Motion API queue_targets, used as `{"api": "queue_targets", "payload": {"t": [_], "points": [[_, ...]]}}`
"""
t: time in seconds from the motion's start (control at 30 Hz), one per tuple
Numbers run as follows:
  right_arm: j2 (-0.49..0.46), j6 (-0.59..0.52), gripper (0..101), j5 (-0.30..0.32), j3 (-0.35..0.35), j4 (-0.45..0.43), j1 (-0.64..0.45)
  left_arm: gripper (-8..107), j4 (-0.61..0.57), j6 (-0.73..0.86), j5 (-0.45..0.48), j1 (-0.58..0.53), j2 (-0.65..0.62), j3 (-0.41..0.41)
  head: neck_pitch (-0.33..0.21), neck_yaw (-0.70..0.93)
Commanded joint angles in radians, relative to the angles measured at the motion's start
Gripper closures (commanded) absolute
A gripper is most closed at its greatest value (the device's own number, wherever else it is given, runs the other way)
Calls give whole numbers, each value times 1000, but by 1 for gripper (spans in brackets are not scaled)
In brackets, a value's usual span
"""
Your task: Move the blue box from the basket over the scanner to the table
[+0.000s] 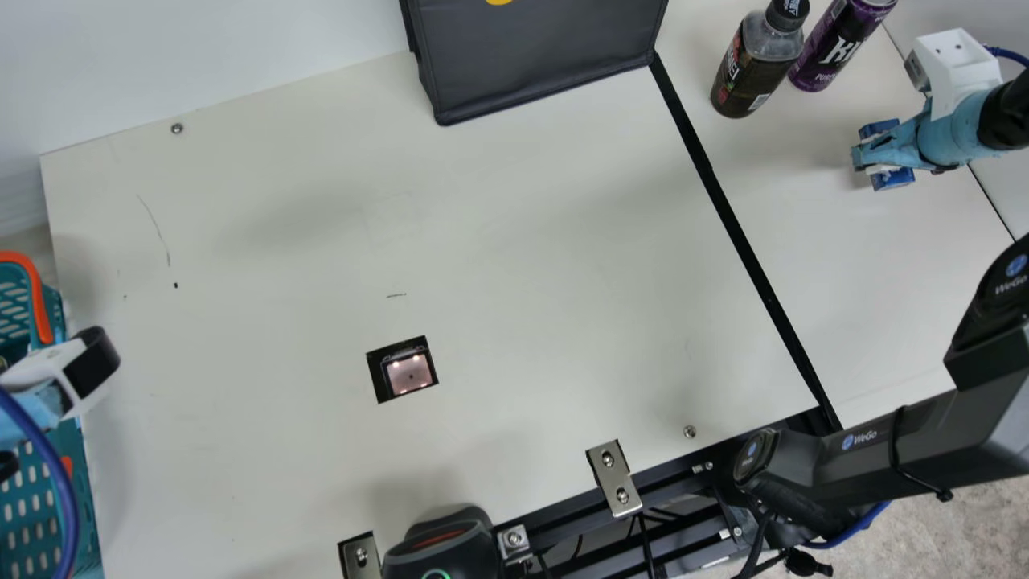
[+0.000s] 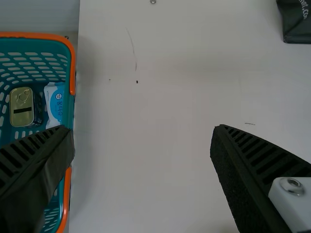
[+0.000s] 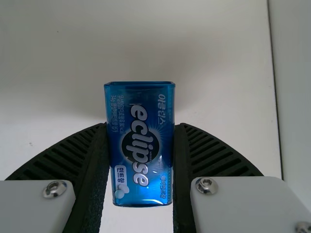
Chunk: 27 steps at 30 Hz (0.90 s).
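Gripping blue box [image 3: 140, 150] (both sides, snugly): right hand [image 1: 875, 155].

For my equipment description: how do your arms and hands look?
Left arm and right arm: light blue wrist sections, white brackets, blue cables; the right shows black links with round blue marks. Left hand and right hand: black ribbed fingers, pale screwed mounts.

Blue box [image 3: 141, 145]: glossy, printed, rectangular with rounded corners, clamped between the right gripper's [image 1: 871, 158] fingers over the far-right part of the cream table [image 1: 522, 241]; contact with the surface cannot be told. Scanner [image 1: 410, 374]: dark-framed square, lit pinkish window, set in the tabletop. Basket [image 2: 43, 35]: teal, perforated, orange-rimmed, just beside the table's left edge.
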Motion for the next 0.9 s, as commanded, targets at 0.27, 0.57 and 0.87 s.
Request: {"api": "queue_targets", "payload": {"t": [0.27, 0.57, 0.87], "points": [[47, -7, 101, -20, -23, 2, 13, 9, 0, 0, 0, 0, 0, 0, -29, -2], [65, -3, 78, -34, -24, -3, 23, 9, 0, 0, 0, 0, 0, 0, -29, -2], [76, 14, 48, -56, -14, -16, 30, 9, 0, 0, 0, 0, 0, 0, -29, -2]]}}
